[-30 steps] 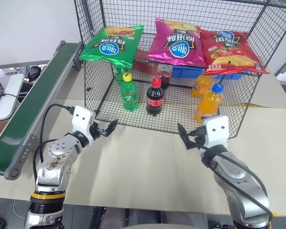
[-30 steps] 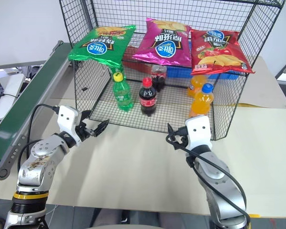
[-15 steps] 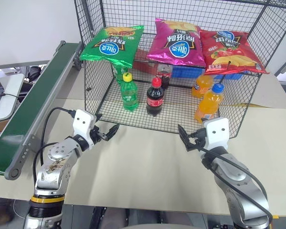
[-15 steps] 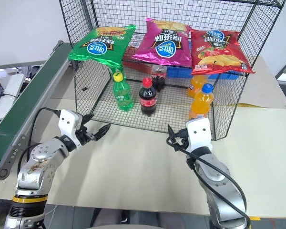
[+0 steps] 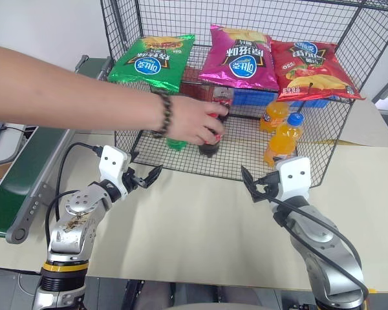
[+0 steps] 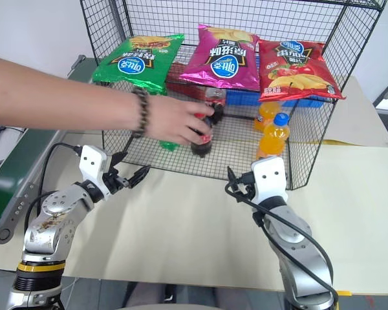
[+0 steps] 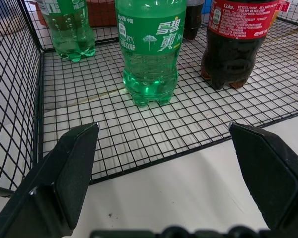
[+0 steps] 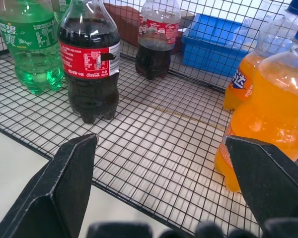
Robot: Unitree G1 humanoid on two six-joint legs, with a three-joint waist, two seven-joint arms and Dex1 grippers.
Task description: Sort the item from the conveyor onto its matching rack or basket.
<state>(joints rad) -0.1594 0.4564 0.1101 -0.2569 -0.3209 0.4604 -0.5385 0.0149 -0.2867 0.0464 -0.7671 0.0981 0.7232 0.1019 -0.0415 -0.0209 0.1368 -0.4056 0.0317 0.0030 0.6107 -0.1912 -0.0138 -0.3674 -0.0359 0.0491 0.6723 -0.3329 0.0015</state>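
The cola bottle point(image 5: 209, 148) with its red label stands inside the black wire cage point(image 5: 323, 152), near the cage's front edge. A person's hand point(image 5: 197, 123) reaches in from the left and wraps around the bottle's upper part, hiding the cap. The bottle also appears as the cola bottle point(image 7: 237, 44) in the left wrist view and the cola bottle point(image 8: 89, 69) in the right wrist view. My left gripper point(image 5: 145, 173) hovers open over the table just before the cage, with nothing in it. My right gripper point(image 5: 247, 184) is open too, in front of the orange bottles. The dark green conveyor point(image 5: 19, 177) runs along the left.
A green bottle point(image 7: 150, 47) stands beside the cola bottle, a second cola bottle point(image 8: 156, 42) stands behind it, and two orange bottles point(image 5: 283, 139) stand to the right. Three chip bags point(image 5: 239, 58) lie on the cage's upper shelf. The person's forearm point(image 5: 71, 93) crosses above the conveyor.
A person's arm has come in from the left and the hand has taken hold of the front cola bottle in the cage. Both grippers stayed where they were.
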